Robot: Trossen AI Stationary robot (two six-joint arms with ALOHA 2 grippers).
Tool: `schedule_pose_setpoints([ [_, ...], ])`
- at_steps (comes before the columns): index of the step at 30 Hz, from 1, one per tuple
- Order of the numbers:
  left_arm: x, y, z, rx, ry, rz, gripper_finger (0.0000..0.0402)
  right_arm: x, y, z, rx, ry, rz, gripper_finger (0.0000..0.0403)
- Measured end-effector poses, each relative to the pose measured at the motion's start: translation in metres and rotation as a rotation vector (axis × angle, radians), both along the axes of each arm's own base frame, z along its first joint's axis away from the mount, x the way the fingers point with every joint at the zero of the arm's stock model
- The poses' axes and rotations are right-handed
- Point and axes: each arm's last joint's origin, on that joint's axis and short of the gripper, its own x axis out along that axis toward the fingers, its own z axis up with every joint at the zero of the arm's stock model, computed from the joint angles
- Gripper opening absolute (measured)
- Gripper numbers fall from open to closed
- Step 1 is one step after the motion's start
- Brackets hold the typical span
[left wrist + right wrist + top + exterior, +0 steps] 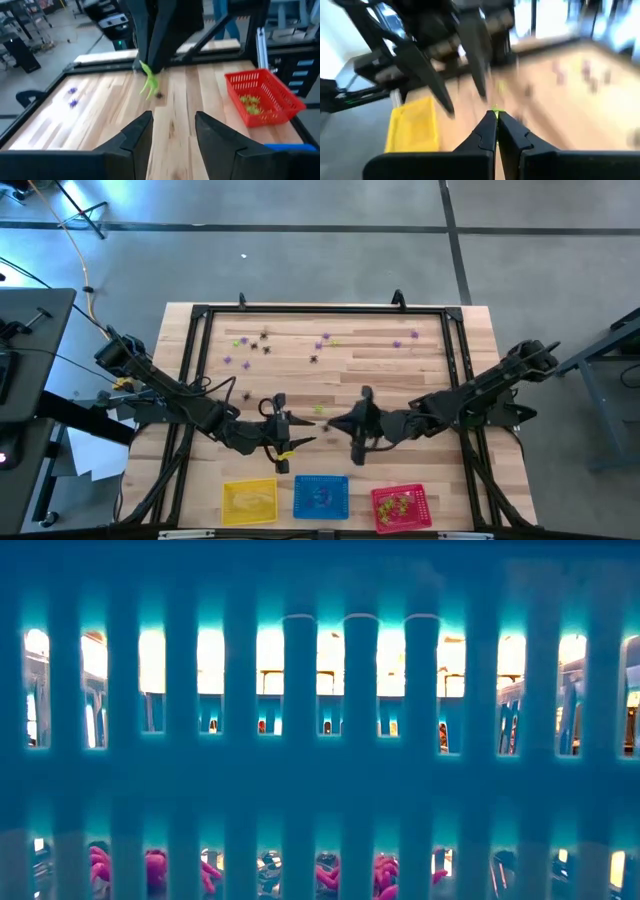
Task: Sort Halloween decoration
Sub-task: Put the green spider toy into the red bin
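Yellow-green trinket (148,81): pinched in closed right gripper (496,116), hanging long axis downward, behind the blue basket (320,497); red basket (264,96) sits beside it rightward; left gripper (172,131) parted, empty, facing the trinket

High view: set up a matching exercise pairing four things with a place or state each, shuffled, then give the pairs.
1 red basket
2 blue basket
3 left gripper
4 right gripper

A shut on a yellow-green trinket
B open
C middle of the basket row
D contains yellow-green trinkets

Pairs: 1-D, 2-C, 3-B, 4-A
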Motion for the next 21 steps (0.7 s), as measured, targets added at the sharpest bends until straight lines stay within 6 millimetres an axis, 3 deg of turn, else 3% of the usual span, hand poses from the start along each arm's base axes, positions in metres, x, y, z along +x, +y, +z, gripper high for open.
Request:
schedule_pose_setpoints([
  [5,-0.003,0.002,-0.008,-0.020,0.072,0.020,0.0138,-0.028,0.008,-0.018,0.437,0.298,-0.084,0.0000],
  [11,-0.005,0.004,-0.013,-0.050,0.120,0.049,0.0138,-0.055,0.056,-0.043,0.806,0.567,-0.176,0.0000],
  [16,-0.005,0.004,-0.013,-0.051,0.121,0.050,0.0138,-0.074,0.090,-0.060,0.931,0.692,-0.240,0.0000],
  [21,-0.005,0.004,-0.014,-0.052,0.121,0.050,0.0138,-0.082,0.107,-0.077,0.937,0.760,-0.293,0.0000],
])
